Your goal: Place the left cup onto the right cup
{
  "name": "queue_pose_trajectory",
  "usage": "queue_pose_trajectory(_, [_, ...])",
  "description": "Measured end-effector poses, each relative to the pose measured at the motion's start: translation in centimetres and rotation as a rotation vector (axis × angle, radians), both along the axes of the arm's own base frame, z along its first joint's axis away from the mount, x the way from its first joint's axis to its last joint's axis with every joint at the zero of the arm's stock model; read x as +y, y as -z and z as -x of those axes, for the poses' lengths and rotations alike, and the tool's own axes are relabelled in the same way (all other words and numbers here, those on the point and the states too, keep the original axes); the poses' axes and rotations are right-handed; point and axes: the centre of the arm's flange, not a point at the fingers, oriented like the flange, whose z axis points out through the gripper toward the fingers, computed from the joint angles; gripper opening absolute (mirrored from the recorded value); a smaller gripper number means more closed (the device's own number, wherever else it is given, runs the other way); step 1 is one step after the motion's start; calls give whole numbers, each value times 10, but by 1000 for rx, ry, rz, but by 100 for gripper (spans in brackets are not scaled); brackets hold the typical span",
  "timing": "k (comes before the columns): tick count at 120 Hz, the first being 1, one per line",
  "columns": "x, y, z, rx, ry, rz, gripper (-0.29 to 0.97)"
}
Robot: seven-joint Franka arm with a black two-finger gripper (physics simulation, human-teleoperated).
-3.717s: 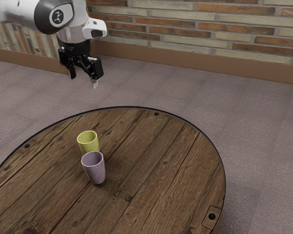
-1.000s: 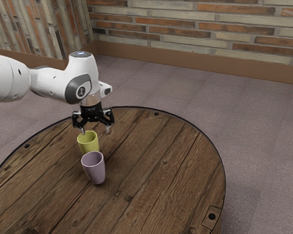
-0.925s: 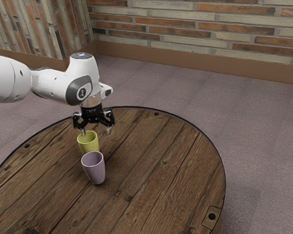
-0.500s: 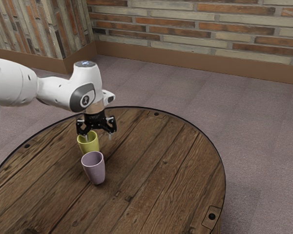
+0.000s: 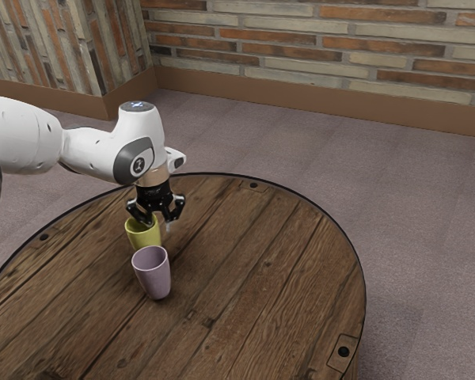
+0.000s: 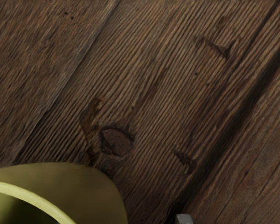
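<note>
the white arm [image 5: 79,150] comes in from the exterior view's left and bends down over the round table [image 5: 261,261] of dark wooden planks. its black gripper [image 5: 155,226] points straight down and sits at the rim of the yellow-green cup [image 5: 141,237], on the side of the rim toward the exterior view's right, low enough to overlap the cup's top edge. whether the gripper has closed on the cup's wall or stands open around it i cannot tell from this angle.

the 2 cups stand upright on the table, toward the exterior view's left part of the top. the yellow-green cup rests on the planks, and the lilac cup [image 5: 152,273] stands just beside it, nearer the camera and slightly toward the exterior view's right; the 2 look very close, perhaps touching.

in the wrist view the yellow-green cup [image 6: 60,191] lies right under the hand, its curved rim and outer wall set against the plank grain [image 6: 154,84], with a dark knot in the wood just beside it.

beyond the table are a grey carpeted floor [image 5: 396,182] and a brick wall [image 5: 317,39]
</note>
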Motion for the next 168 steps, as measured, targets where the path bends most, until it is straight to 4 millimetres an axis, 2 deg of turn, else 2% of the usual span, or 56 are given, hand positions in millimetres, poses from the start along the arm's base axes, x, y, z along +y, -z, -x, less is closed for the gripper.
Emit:
queue_pose_trajectory(25, [6, 2, 2, 8, -4, -5, -5])
queue_pose_trajectory(50, [9, -1, 3, 13, 4, -11, -8])
queue_pose_trajectory(64, [9, -11, 3, 6, 13, -14, -9])
queue_pose_trajectory(74, [8, -23, 4, -9, 22, -16, -10])
queue_pose_trajectory(97, [4, -72, 9, -47, 41, -21, -10])
queue_pose_trajectory(110, [0, -92, 13, -52, 58, -29, -10])
queue_pose_trajectory(134, [-17, -114, 20, -43, 94, -34, -10])
queue_pose_trajectory(158, [-61, -142, 25, -48, 152, -25, -10])
queue_pose_trajectory(168, [-80, -148, 27, -41, 170, -20, -10])
